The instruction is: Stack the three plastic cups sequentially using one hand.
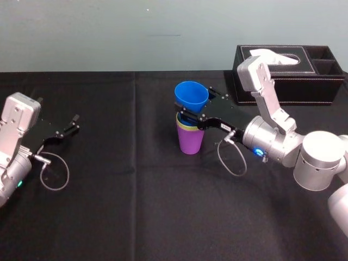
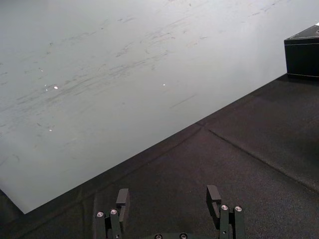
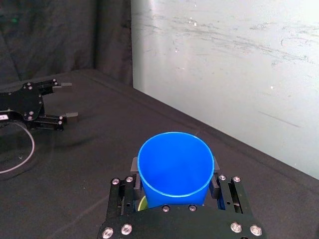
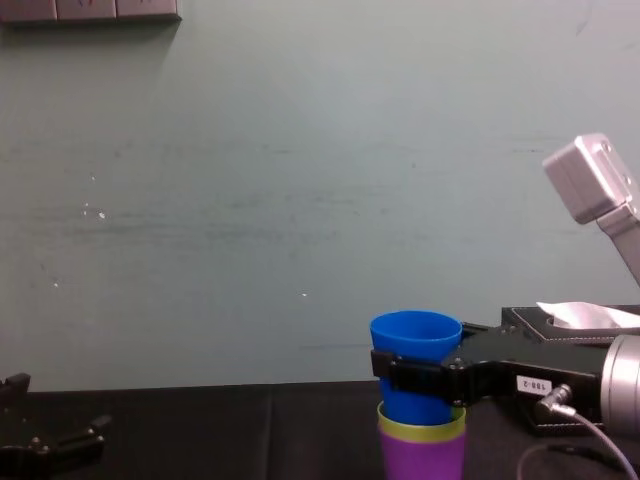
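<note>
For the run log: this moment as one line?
right claw: shut on blue cup | blue cup: about upright, base at yellow-green cup's mouth | yellow-green cup: nested in purple cup | left claw: open, parked left

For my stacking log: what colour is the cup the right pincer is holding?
Blue; the cup shows best in the right wrist view.

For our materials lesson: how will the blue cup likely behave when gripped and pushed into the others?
Probably light: the right gripper holds the blue cup by its sides alone. Its smooth tapered wall might slip or flex if squeezed. Standing high in the yellow-green cup, it could tip if nudged. The left gripper rests aside.
</note>
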